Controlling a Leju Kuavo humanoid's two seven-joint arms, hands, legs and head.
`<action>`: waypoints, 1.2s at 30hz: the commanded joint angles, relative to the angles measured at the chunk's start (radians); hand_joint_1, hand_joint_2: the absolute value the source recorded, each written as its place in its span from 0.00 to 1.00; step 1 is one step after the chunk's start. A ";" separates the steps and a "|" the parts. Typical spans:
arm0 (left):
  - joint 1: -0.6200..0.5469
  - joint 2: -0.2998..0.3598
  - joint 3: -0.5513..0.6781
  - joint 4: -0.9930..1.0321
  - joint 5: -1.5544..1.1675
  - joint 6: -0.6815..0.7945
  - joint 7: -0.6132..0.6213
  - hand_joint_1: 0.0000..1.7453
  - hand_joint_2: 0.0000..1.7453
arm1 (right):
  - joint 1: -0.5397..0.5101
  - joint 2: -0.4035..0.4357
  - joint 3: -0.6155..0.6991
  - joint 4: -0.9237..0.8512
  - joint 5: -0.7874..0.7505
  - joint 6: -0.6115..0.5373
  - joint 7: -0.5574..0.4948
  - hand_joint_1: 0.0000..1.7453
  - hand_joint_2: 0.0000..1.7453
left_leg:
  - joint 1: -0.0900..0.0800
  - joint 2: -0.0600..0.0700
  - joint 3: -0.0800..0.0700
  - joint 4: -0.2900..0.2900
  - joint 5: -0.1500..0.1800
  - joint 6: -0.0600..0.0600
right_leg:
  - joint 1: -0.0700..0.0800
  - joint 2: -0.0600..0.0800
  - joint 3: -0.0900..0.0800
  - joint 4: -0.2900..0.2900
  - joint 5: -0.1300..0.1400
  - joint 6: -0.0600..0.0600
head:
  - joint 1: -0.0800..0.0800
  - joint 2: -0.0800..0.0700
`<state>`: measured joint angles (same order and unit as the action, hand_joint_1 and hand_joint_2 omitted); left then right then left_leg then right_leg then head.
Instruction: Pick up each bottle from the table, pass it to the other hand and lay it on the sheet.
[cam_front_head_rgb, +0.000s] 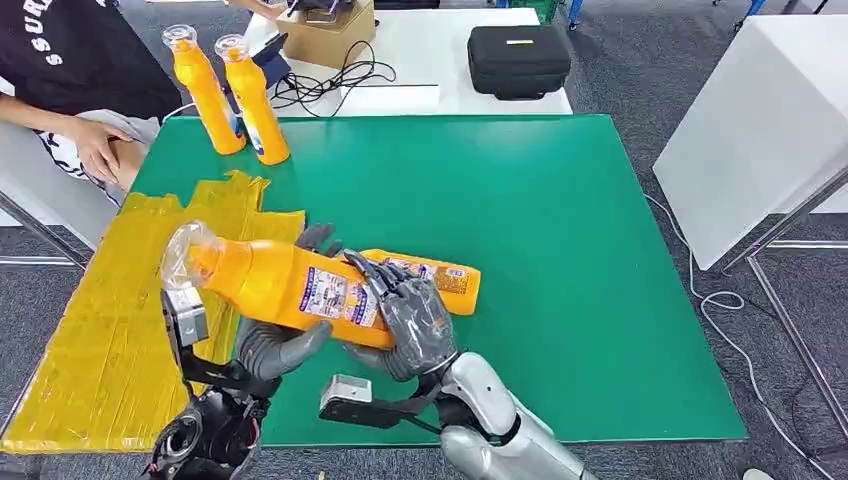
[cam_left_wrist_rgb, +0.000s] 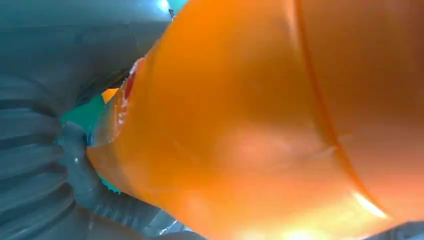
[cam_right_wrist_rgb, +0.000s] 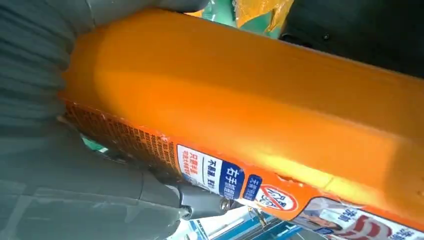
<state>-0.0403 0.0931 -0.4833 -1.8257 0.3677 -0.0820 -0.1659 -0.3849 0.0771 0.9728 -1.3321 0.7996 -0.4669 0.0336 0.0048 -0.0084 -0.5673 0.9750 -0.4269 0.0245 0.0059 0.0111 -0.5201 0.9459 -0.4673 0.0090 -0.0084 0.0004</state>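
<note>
An orange bottle with a clear cap hangs tilted over the front of the green table, cap end towards the yellow sheet. My left hand is open below it, fingers sticking out past the far side. My right hand holds its base end, fingers laid across the label. The bottle is pressed close in the left wrist view, and its body lies in the right hand's grasp. Another orange bottle lies on the table behind my right hand. Two more stand at the far left corner.
A person sits at the far left, one hand on a knee by the sheet's far end. A white table behind carries a black case, a cardboard box and cables. A white tabletop stands to the right.
</note>
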 joint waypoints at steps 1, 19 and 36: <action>-0.060 -0.025 -0.036 0.034 0.015 -0.008 0.005 1.00 1.00 | -0.053 0.009 0.083 0.126 0.010 0.029 0.014 1.00 1.00 | 0.000 -0.001 0.002 -0.001 0.000 0.000 | 0.000 -0.002 0.003 -0.001 -0.001 0.001 | 0.000 0.000; -0.063 -0.034 -0.027 0.034 0.021 -0.003 -0.006 1.00 1.00 | -0.057 0.016 0.078 0.145 0.001 0.033 0.016 1.00 1.00 | 0.001 -0.002 0.005 -0.001 -0.002 -0.001 | 0.001 -0.004 0.007 -0.002 -0.002 0.002 | 0.000 0.000; 0.135 -0.034 0.129 -0.097 -0.029 0.057 -0.087 1.00 1.00 | 0.247 -0.110 -0.413 -0.311 -0.456 0.084 -0.186 0.00 1.00 | 0.000 -0.002 0.003 0.000 -0.002 0.000 | 0.000 -0.003 0.005 -0.002 -0.002 0.002 | 0.000 0.000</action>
<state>0.0253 0.0839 -0.4394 -1.8857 0.3639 -0.0313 -0.2415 -0.2744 0.0507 0.8128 -1.4322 0.4268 -0.4089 -0.0916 0.0045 -0.0093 -0.5688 0.9749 -0.4270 0.0246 0.0056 0.0108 -0.5208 0.9457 -0.4673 0.0091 -0.0084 0.0004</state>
